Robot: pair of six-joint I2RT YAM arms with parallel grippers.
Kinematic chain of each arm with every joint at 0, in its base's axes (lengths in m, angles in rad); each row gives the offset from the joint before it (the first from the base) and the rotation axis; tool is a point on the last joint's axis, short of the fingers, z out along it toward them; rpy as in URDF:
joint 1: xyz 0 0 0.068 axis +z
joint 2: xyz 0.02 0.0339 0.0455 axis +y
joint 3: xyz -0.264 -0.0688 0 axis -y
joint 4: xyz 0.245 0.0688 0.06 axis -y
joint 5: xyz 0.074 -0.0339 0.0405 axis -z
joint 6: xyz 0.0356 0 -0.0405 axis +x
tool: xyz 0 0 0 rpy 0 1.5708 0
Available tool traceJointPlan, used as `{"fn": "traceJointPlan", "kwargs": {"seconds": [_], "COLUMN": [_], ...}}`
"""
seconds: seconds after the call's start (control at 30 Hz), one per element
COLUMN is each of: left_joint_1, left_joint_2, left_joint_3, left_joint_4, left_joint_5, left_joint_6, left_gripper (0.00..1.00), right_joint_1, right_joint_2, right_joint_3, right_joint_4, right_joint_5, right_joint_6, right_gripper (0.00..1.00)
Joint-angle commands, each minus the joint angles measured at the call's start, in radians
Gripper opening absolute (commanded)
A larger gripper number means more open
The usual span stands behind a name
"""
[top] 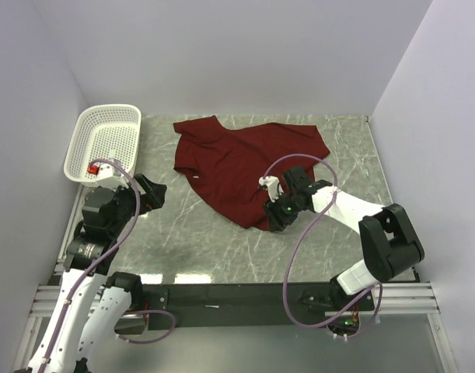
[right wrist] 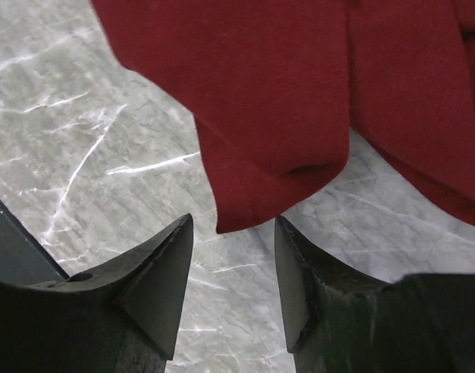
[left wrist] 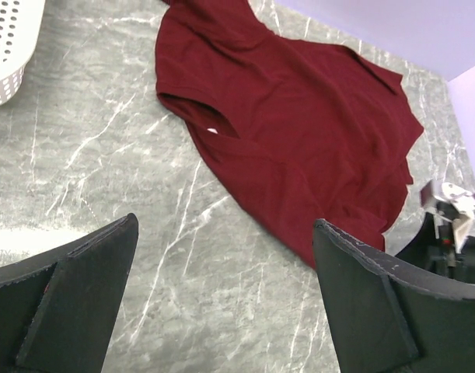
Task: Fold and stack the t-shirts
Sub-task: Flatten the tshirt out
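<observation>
One dark red t-shirt lies rumpled and unfolded on the far middle of the marble table; a small white neck label shows at its collar. My left gripper hovers left of the shirt, wide open over bare table, with the t-shirt ahead and to the right. My right gripper sits low at the shirt's near corner. In the right wrist view that gripper is partly open and empty, and a corner of the t-shirt ends just beyond its fingertips.
A white perforated basket stands at the back left corner, its edge also showing in the left wrist view. Lilac walls close the table on three sides. The right arm's wrist shows at the shirt's near edge.
</observation>
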Motion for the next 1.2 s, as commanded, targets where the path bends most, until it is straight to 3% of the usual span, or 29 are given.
{"fn": "traceJointPlan", "kwargs": {"seconds": [0.0, 0.1, 0.17, 0.2, 0.23, 0.3, 0.4, 0.5, 0.63, 0.77, 0.9, 1.03, 1.17], "left_joint_1": [0.001, 0.001, 0.001, 0.001, 0.000, 0.001, -0.002, -0.023, -0.126, -0.207, -0.237, -0.238, -0.240], "left_joint_2": [-0.026, -0.021, -0.021, -0.020, -0.023, -0.026, -0.026, -0.009, 0.002, 0.031, 0.051, 0.054, 0.043], "left_joint_3": [-0.016, -0.025, -0.034, -0.039, -0.042, -0.059, -0.100, -0.128, -0.143, -0.162, -0.169, -0.163, -0.153], "left_joint_4": [0.039, 0.066, 0.091, 0.099, 0.106, 0.135, 0.201, 0.235, 0.243, 0.254, 0.257, 0.251, 0.224], "left_joint_5": [0.018, 0.104, 0.148, 0.185, 0.214, 0.298, 0.466, 0.539, 0.483, 0.422, 0.388, 0.374, 0.314], "left_joint_6": [0.014, 0.022, 0.019, 0.017, 0.014, -0.009, -0.044, -0.096, -0.131, -0.159, -0.167, -0.165, -0.165], "left_gripper": [0.99, 0.99, 1.00, 1.00, 0.99, 0.99, 0.99, 0.99, 0.98, 0.96, 0.97, 0.96, 0.97], "right_joint_1": [0.013, 0.011, 0.013, 0.013, 0.013, 0.013, 0.011, 0.011, 0.016, 0.029, 0.083, 0.173, 0.315], "right_joint_2": [0.010, 0.024, 0.039, 0.057, 0.067, 0.087, 0.058, -0.036, -0.128, -0.227, -0.239, -0.197, -0.209], "right_joint_3": [0.044, 0.054, 0.069, 0.078, 0.098, 0.117, 0.147, 0.201, 0.297, 0.270, 0.279, 0.328, 0.296], "right_joint_4": [0.015, 0.013, 0.001, -0.007, -0.023, -0.040, -0.086, -0.195, -0.381, -0.291, -0.296, -0.544, -0.496], "right_joint_5": [0.026, 0.018, -0.006, -0.034, -0.052, -0.098, -0.204, -0.336, -0.625, -0.738, -0.705, -0.601, -0.455], "right_joint_6": [0.053, 0.067, 0.070, 0.072, 0.070, 0.066, 0.014, -0.118, -0.285, -0.228, -0.239, -0.481, -0.438], "right_gripper": [0.53, 0.51, 0.39, 0.33, 0.15, 0.00, 0.00, 0.00, 0.00, 0.00, 0.00, 0.00, 0.00]}}
